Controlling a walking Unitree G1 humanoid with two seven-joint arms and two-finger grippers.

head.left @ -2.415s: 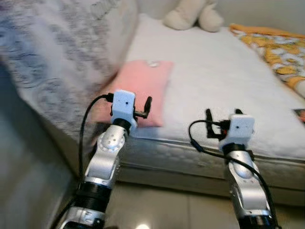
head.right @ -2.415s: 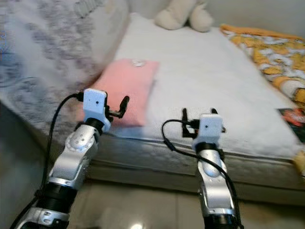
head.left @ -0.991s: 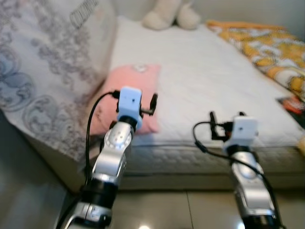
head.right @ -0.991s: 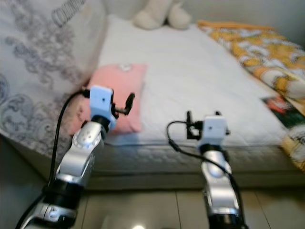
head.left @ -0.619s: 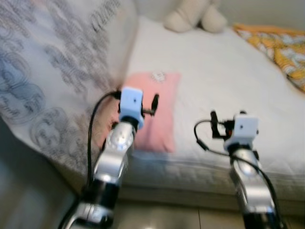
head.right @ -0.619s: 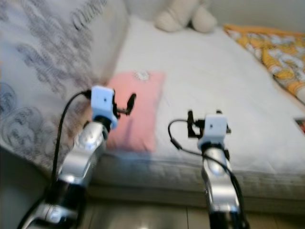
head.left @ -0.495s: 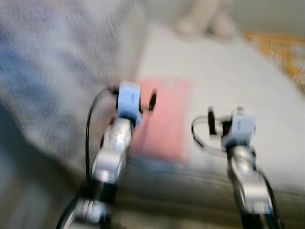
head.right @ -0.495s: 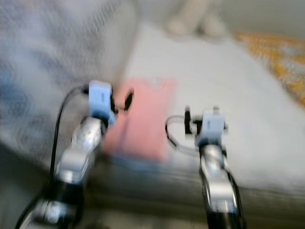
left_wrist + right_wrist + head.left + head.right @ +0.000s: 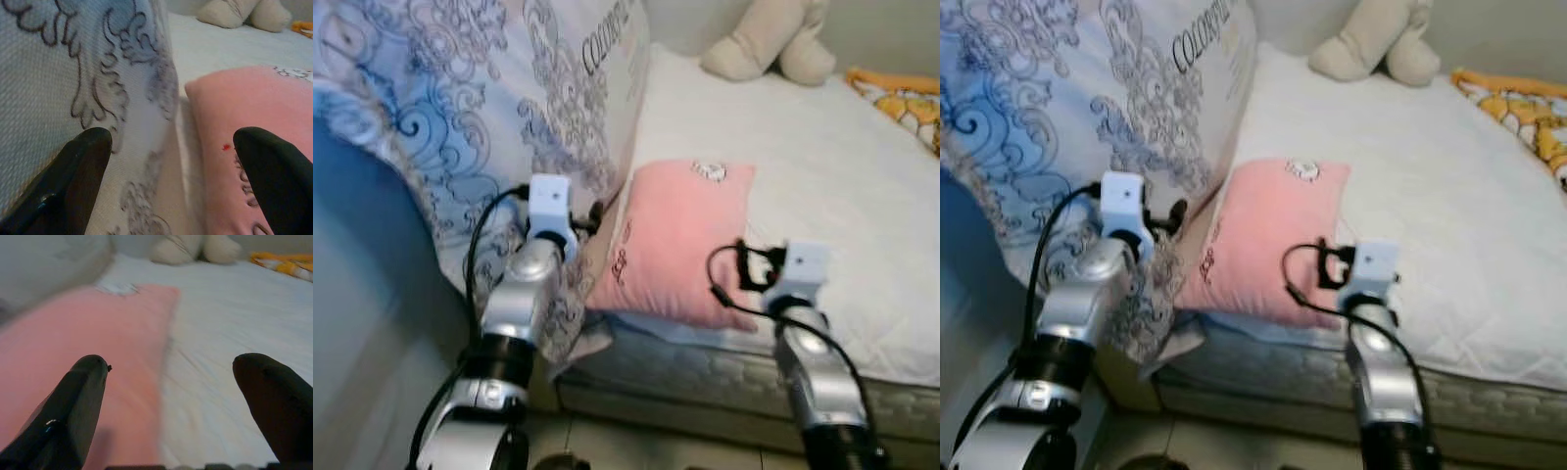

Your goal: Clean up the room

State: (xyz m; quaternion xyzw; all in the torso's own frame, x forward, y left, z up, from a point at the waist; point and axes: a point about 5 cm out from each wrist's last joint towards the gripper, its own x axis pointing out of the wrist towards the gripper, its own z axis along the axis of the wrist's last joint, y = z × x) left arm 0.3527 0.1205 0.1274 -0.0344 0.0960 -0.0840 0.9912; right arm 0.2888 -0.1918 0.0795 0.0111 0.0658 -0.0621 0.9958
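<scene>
- The left hand [image 9: 171, 191] is wide open and holds nothing; its two black fingers [image 9: 73, 181] stand far apart, with the big white quilt with grey and blue scroll print [image 9: 460, 108] on one side and the flat pink rectangular pillow [image 9: 680, 240] on the other.
- The right hand [image 9: 171, 416] is also wide open and empty, and it is above the right edge of the pink pillow.
- The pink pillow lies on the white quilted mattress of the bed [image 9: 822, 176], just beside the printed quilt.
- A beige plush toy [image 9: 769, 44] sits at the far end of the bed; its top is cut off.
- An orange and yellow patterned blanket [image 9: 1523, 108] is cut off at the picture edge.
</scene>
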